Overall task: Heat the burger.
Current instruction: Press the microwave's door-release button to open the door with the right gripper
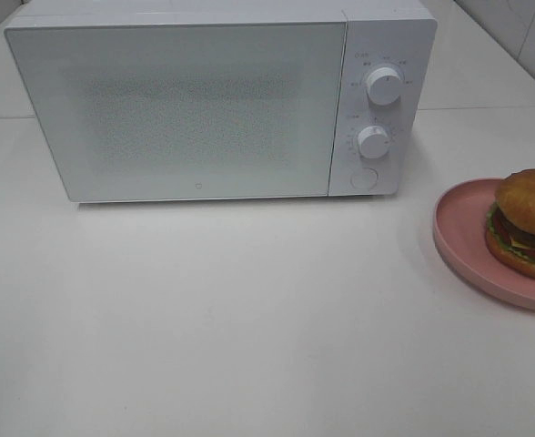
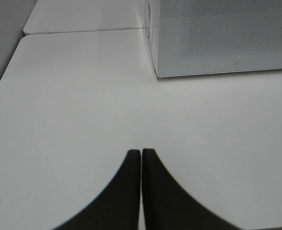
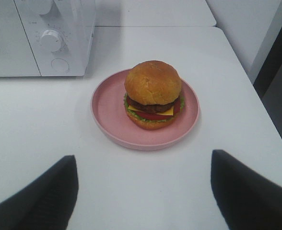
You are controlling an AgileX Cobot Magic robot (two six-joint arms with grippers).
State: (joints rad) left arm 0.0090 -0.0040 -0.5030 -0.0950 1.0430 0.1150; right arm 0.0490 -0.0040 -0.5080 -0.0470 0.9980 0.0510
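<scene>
The burger (image 1: 528, 223) (image 3: 153, 94), with a golden-brown bun, lettuce, tomato, cheese and patty, sits upright on a round pink plate (image 1: 460, 238) (image 3: 110, 112) at the table's right side. In the right wrist view my right gripper (image 3: 143, 191) is open, its two dark fingers spread wide and short of the plate, holding nothing. My left gripper (image 2: 141, 153) is shut, fingertips pressed together over bare table, empty. Neither gripper shows in the exterior high view.
A white microwave (image 1: 186, 100) (image 2: 222, 38) (image 3: 35, 33) stands at the back with its door closed, two knobs (image 1: 383, 86) and a round button on its right panel. The table's right edge (image 3: 263, 110) runs close beside the plate.
</scene>
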